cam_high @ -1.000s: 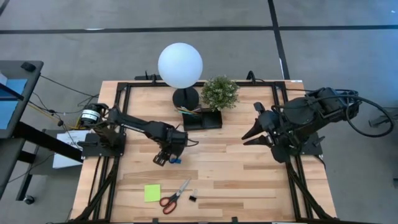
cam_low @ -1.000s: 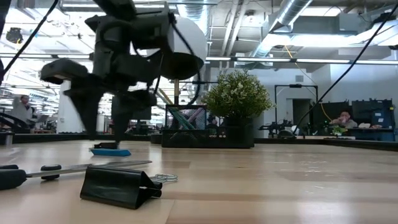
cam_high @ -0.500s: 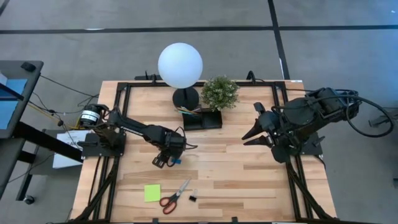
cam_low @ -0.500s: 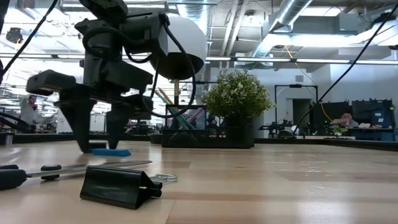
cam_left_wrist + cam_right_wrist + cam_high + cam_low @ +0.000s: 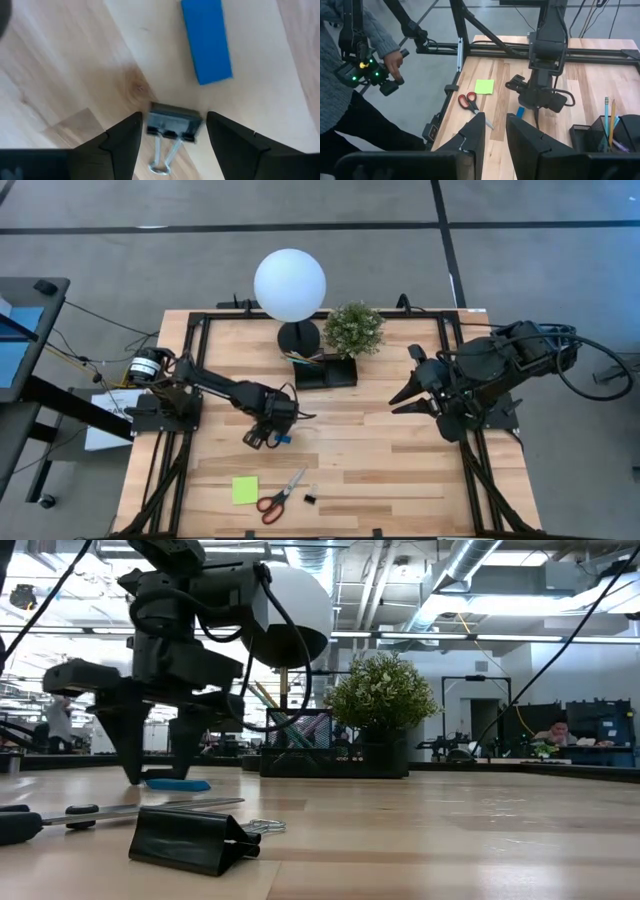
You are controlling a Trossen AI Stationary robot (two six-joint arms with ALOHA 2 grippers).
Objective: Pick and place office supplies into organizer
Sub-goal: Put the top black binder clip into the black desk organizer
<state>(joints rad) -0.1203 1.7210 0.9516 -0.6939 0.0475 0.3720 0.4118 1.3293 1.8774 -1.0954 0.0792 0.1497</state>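
The left gripper [image 5: 171,131] hangs low over the surface, jaws spread wide and straddling a black binder clip [image 5: 173,124] just beside the blue eraser [image 5: 206,40], lined up for a pinch. The organizer [image 5: 326,370] sits well beyond the eraser. The right gripper [image 5: 400,395] waits far off, jaws nearly closed, empty.

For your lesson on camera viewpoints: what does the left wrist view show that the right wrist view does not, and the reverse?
Only the left wrist view: a binder clip between the open left gripper fingers. Only the right wrist view: scissors, sticky pad, organizer with pencils, a person's hand, and the right gripper. Both: the blue eraser on the table.
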